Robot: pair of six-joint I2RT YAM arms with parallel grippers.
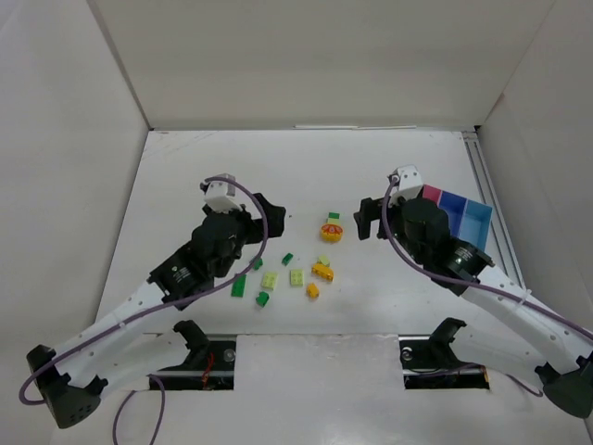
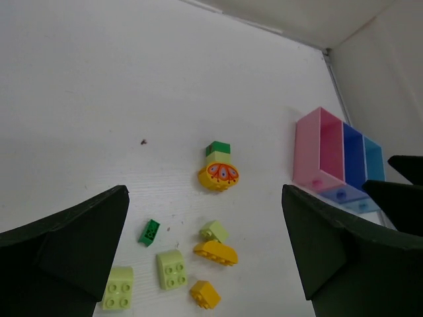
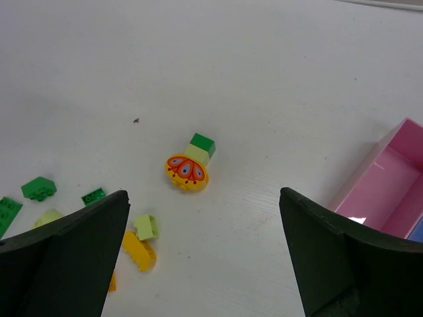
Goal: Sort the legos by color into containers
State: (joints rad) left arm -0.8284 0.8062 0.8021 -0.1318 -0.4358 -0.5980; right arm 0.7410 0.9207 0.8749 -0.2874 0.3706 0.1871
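The legos lie loose in the middle of the table (image 1: 185, 185). A round orange-yellow piece (image 1: 332, 230) lies with a pale and a dark green brick (image 1: 334, 217) just behind it. Nearer the arms lie pale yellow-green bricks (image 1: 270, 279), dark green bricks (image 1: 238, 286) and orange-yellow bricks (image 1: 322, 272). The containers (image 1: 456, 209) stand at the right: pink (image 2: 318, 148), dark blue (image 2: 353, 158), light blue (image 2: 374, 162). My left gripper (image 1: 271, 213) hangs open left of the pile, holding nothing. My right gripper (image 1: 364, 221) is open too, between the round piece and the pink bin (image 3: 390, 178).
White walls close the table on the left, back and right. A metal rail (image 1: 486, 185) runs along the right edge behind the containers. A tiny dark speck (image 2: 143, 140) marks the table surface.
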